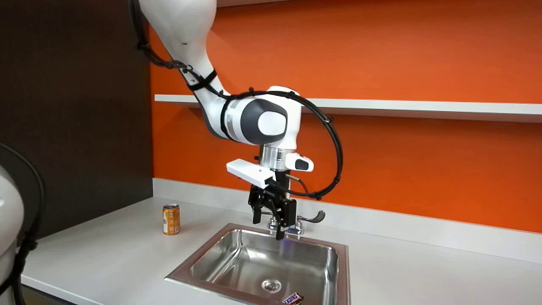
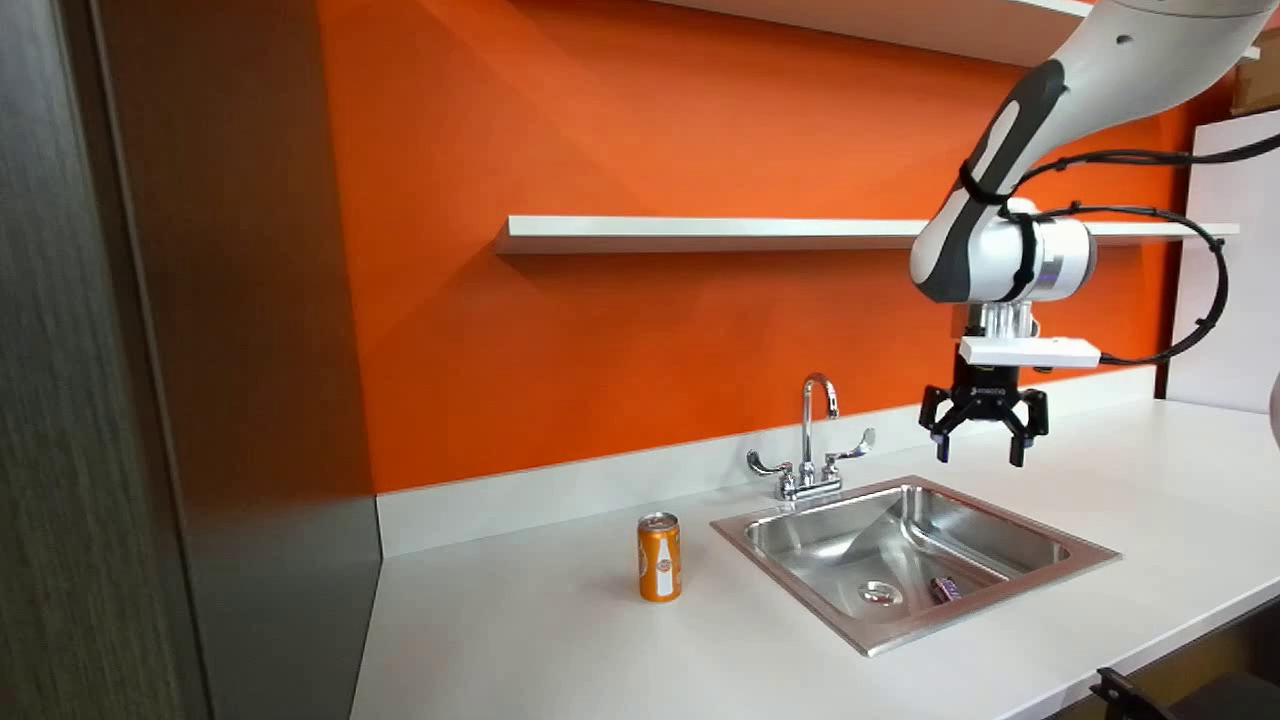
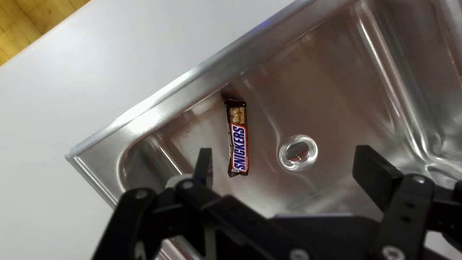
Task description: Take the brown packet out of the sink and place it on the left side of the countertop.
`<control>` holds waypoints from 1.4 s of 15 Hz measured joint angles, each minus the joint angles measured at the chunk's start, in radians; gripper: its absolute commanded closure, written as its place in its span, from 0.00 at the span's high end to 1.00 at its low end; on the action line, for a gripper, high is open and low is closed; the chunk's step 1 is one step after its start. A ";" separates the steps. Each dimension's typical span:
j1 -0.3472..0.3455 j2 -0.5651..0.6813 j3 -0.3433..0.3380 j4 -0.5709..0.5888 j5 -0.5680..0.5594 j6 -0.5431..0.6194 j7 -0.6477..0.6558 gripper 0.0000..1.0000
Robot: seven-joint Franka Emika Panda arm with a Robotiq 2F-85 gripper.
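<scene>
The brown packet is a dark-brown Snickers wrapper (image 3: 239, 144) lying flat on the floor of the sink (image 3: 180, 95), between the drain and a side wall. It also shows small in both exterior views (image 1: 293, 299) (image 2: 944, 590). The steel sink's rim shows in both exterior views (image 1: 344, 275) (image 2: 1090, 555), set into the pale countertop (image 1: 423, 275) (image 2: 560, 650). My gripper (image 3: 285, 159) is open and empty, pointing down. In both exterior views (image 1: 268, 226) (image 2: 980, 455) it hangs well above the sink, apart from the packet. In the wrist view the packet appears beyond the left fingertip.
A chrome faucet (image 2: 808, 440) with two handles stands behind the sink. An upright orange can (image 1: 171, 219) (image 2: 660, 558) stands on the countertop beside the sink. A white shelf (image 1: 423, 108) runs along the orange wall. A dark panel (image 2: 220, 350) closes off one end.
</scene>
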 measured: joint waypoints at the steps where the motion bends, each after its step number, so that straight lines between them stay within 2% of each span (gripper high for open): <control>1: -0.001 0.030 0.000 0.016 0.003 0.011 0.000 1.00; 11: -0.003 0.282 0.021 0.165 0.054 0.082 -0.001 1.00; 21: -0.017 0.433 0.046 0.232 0.064 0.132 -0.001 1.00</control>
